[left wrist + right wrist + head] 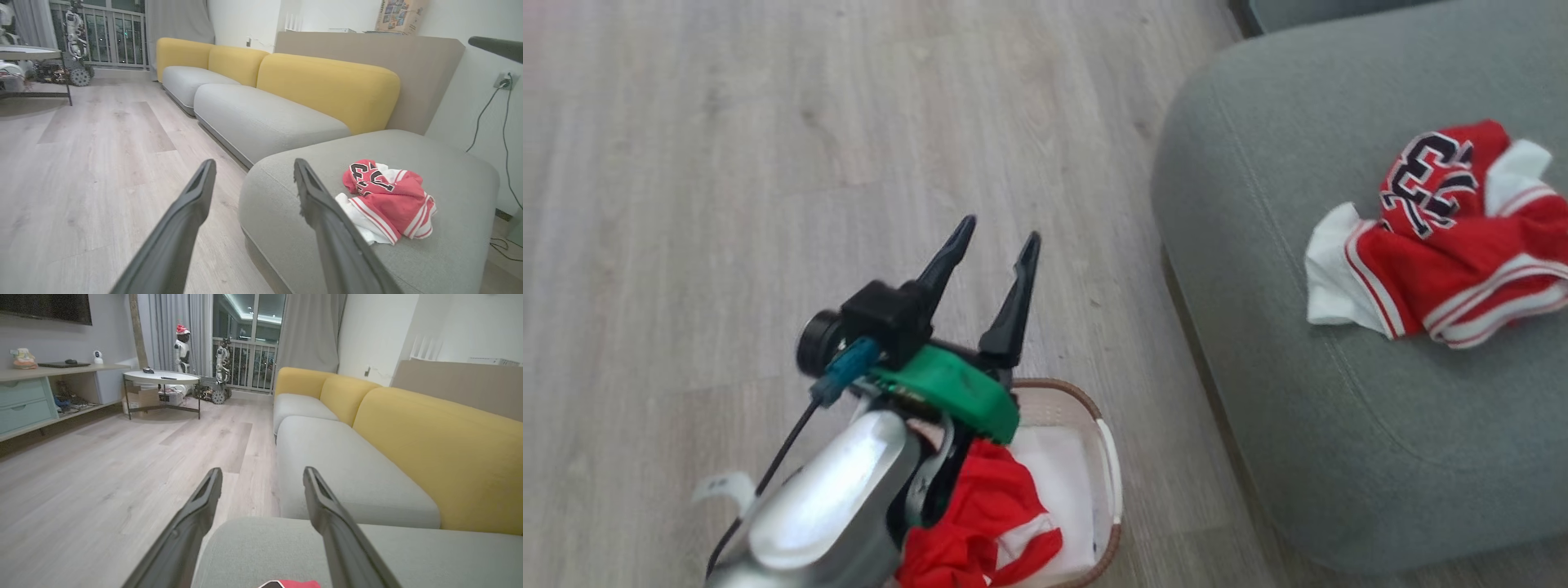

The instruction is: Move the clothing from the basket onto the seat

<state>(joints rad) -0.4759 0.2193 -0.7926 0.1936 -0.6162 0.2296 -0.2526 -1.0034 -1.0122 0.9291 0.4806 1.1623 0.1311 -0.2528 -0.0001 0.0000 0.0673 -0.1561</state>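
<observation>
On the seat (1258, 245), near the middle of its top, one numbered garment (1445, 237) lies crumpled, red w/ black-and-white digits up and striped white trim along its front. The basket (1107, 457) stands on the floor (727, 163) near the seat's side edge, not touching it. Inside, a second garment (980, 506) is bunched at the basket's left end over a white liner sheet (1058, 482), partly hidden by the left arm. The left gripper (1001, 229) is over the basket's far rim, fingers spread, nothing btwn them. In the right wrist view the right gripper (262, 471) is above the seat's edge, also spread and empty, w/ a scrap of red at the bottom edge.
</observation>
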